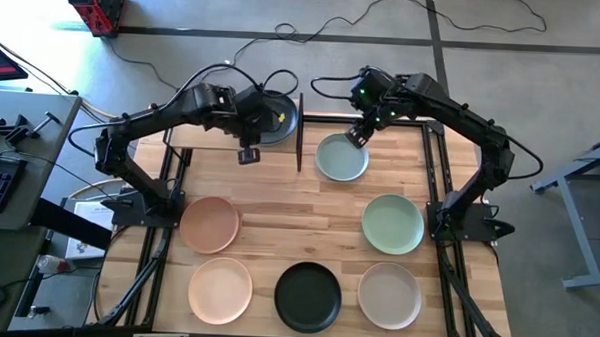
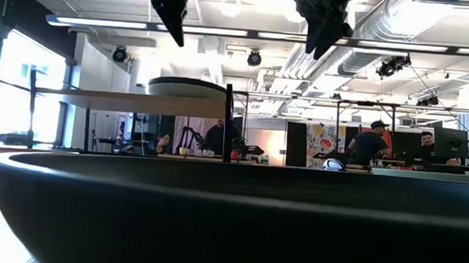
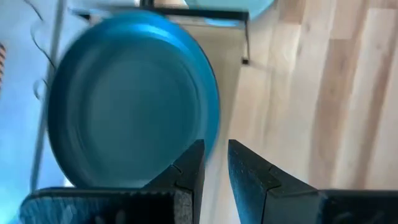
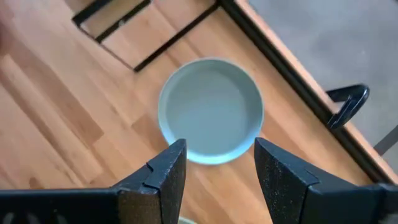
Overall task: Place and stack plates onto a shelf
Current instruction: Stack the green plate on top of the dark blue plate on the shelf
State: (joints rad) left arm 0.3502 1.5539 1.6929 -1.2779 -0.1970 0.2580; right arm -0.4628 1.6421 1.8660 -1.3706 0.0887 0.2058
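- At the left of the desk we see the peach-pink plate and, at 6 o'clock from it, the beige plate; both wait on the wood, not yet taken.
- The shelf stands at the far left part of the desk, and one dark plate already lies on its right half, so we judge that the stacking begins there.
- The left gripper hangs at 7 o'clock from this dark plate, just beside its rim. Its jaws stand a little apart and hold nothing, so it seems free of the plate.
- In the middle, the black plate lies at the near edge.
- The right gripper hovers over the far rim of the pale blue-grey plate, with partly open jaws and empty. We think it is placed so to come down on this rim.
- At the right, the pale green plate and the white plate wait.
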